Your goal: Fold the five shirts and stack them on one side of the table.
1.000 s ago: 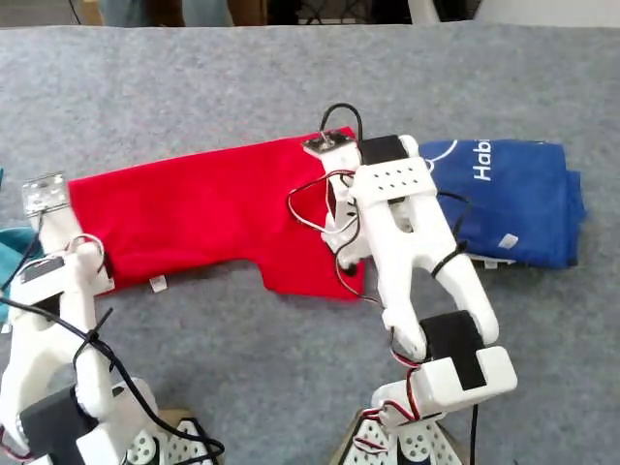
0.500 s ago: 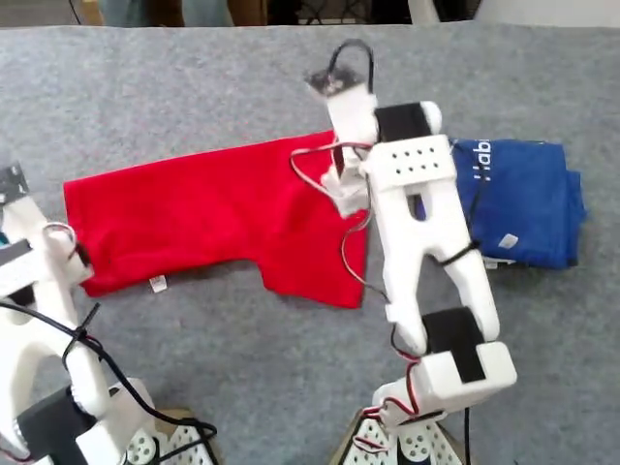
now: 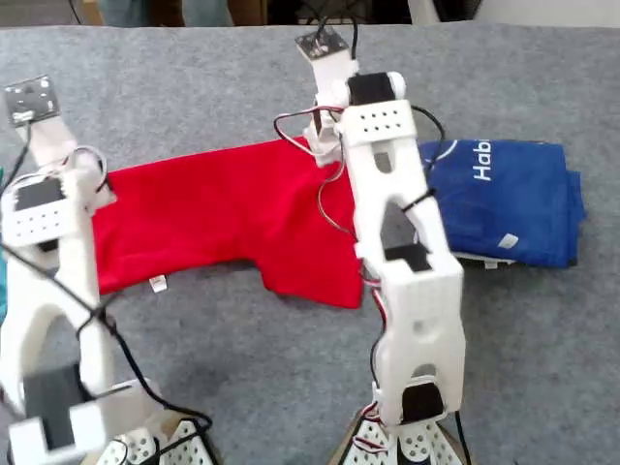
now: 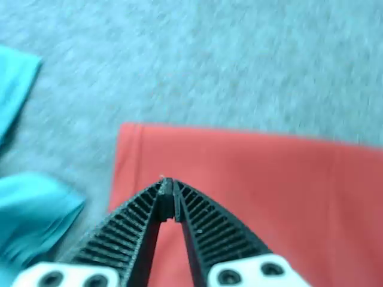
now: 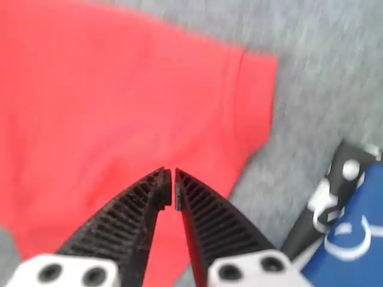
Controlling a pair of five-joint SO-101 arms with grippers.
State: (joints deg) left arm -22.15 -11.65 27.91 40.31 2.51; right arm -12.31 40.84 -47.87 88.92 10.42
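Red shirt (image 3: pixel 223 218) in place, arms (image 3: pixel 387 184) farther.

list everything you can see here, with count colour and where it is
red shirt: one, red, folded in half lengthwise, lying across the middle of the table, between the two arms
blue shirt: one, blue with white print, folded, beside the red shirt's end on the right arm's side
teal cloth: two patches, teal, off the red shirt's end by the left arm; cannot tell if one garment
table: one, grey covering, under everything
left gripper: one, black fingers, shut and empty over the red shirt's edge
right gripper: one, black fingers, shut and empty over the red shirt
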